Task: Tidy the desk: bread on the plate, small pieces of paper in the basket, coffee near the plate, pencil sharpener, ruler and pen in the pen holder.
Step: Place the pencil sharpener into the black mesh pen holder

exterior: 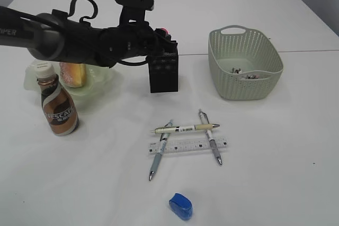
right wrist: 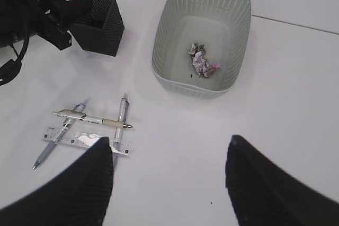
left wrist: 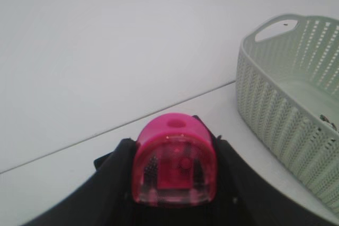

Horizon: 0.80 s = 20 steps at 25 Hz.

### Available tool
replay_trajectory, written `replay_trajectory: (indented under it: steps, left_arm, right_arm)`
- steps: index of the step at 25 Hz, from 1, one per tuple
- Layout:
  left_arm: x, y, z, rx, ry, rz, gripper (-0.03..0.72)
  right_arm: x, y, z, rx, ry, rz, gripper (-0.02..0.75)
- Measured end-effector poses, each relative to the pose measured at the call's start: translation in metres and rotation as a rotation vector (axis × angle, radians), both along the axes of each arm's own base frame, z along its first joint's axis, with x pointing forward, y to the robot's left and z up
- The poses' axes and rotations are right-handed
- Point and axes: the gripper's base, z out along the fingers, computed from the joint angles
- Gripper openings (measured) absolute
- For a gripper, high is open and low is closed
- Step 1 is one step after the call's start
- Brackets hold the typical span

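Observation:
My left gripper (exterior: 165,38) is shut on a pink pencil sharpener (left wrist: 175,162) and holds it just above the black mesh pen holder (exterior: 163,73), which also shows in the right wrist view (right wrist: 98,23). Three pens (exterior: 185,128) lie crossed over a clear ruler (exterior: 188,145) at the table's front middle. A blue pencil sharpener (exterior: 180,206) lies near the front edge. The bread (exterior: 72,74) sits on the pale green plate (exterior: 101,80), with the coffee bottle (exterior: 57,104) next to it. Paper scraps (right wrist: 201,62) lie in the green basket (exterior: 228,83). My right gripper (right wrist: 169,178) is open and empty above bare table.
The left arm stretches from the left edge across the plate to the pen holder. A seam between two white tables runs behind the basket and pen holder.

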Motion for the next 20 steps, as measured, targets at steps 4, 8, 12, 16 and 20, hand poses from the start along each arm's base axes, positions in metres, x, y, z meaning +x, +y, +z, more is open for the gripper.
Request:
replay_trajectory:
  steps: [4, 8, 12, 16, 20]
  left_arm:
    - [0.0, 0.003, -0.003, 0.013, 0.029, 0.003, 0.3]
    - [0.0, 0.003, -0.006, 0.023, 0.048, 0.001, 0.302]
    - [0.0, 0.003, -0.012, 0.03, 0.062, 0.0, 0.307]
    - [0.0, 0.003, -0.012, 0.03, 0.063, 0.0, 0.363]
    - [0.0, 0.003, -0.013, 0.032, 0.067, -0.001, 0.423]
  right_arm:
    - [0.0, 0.0, 0.0, 0.0, 0.0, 0.0, 0.489]
    - [0.0, 0.0, 0.0, 0.0, 0.0, 0.0, 0.489]
    - [0.0, 0.0, 0.0, 0.0, 0.0, 0.0, 0.489]
    - [0.0, 0.0, 0.0, 0.0, 0.0, 0.0, 0.489]
    - [0.0, 0.0, 0.0, 0.0, 0.0, 0.0, 0.489]
